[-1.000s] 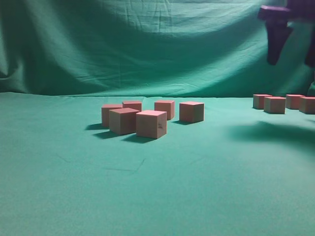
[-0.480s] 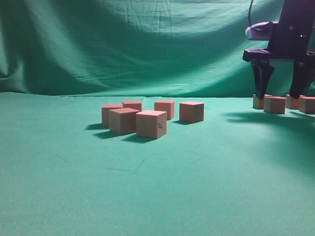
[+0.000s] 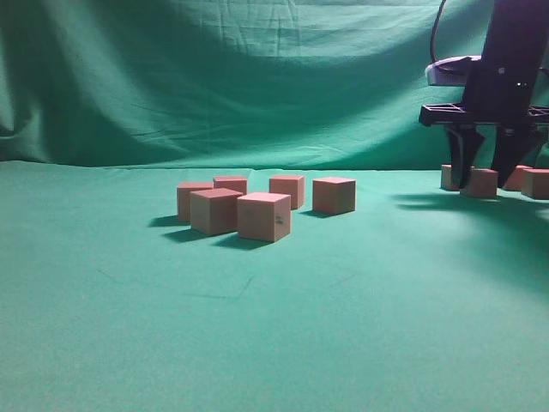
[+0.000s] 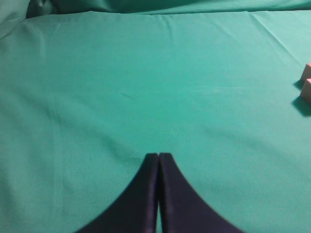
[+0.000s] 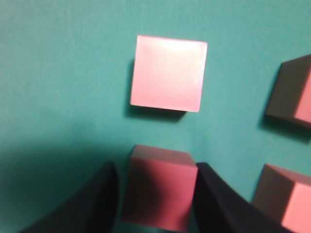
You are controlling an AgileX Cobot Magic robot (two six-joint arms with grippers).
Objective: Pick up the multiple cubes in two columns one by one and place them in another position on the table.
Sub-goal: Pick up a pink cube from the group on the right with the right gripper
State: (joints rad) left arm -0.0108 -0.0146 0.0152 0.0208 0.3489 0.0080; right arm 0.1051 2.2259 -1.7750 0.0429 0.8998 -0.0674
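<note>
Several reddish-pink cubes (image 3: 263,216) stand clustered at mid table (image 3: 274,326). More cubes (image 3: 536,184) sit in rows at the far right. My right gripper (image 3: 482,180) points straight down there, its jaws closed in on the sides of one cube (image 3: 483,184) that rests on the cloth. The right wrist view shows that cube (image 5: 160,189) inside the right gripper (image 5: 156,167), pressed by the right finger, with a thin dark sliver at the left one. Another cube (image 5: 168,74) lies just beyond it. My left gripper (image 4: 158,154) is shut and empty over bare cloth.
A draped green backdrop (image 3: 257,77) rises behind the table. Two neighbouring cubes (image 5: 291,92) stand close to the right of the gripped one. In the left wrist view, two cube corners (image 4: 307,91) show at the right edge.
My right arm came down from the top right over the right-hand cubes, and its jaws narrowed round one cube. The middle cluster has not moved.
</note>
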